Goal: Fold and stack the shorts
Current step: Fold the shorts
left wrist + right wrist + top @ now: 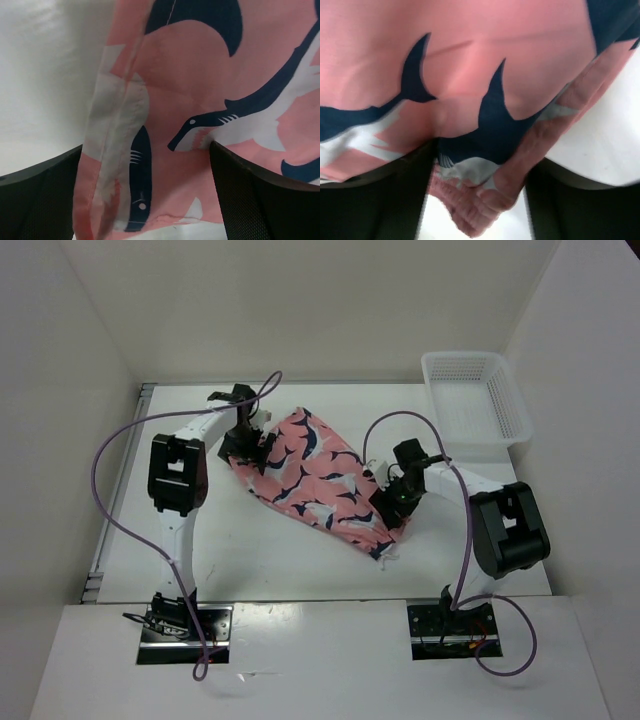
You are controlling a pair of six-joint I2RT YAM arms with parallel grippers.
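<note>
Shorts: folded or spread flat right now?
Partly folded. The shorts lie bunched in a tapered wedge on the table, with the left gripper and right gripper at opposite ends. Layer count: cannot tell.
</note>
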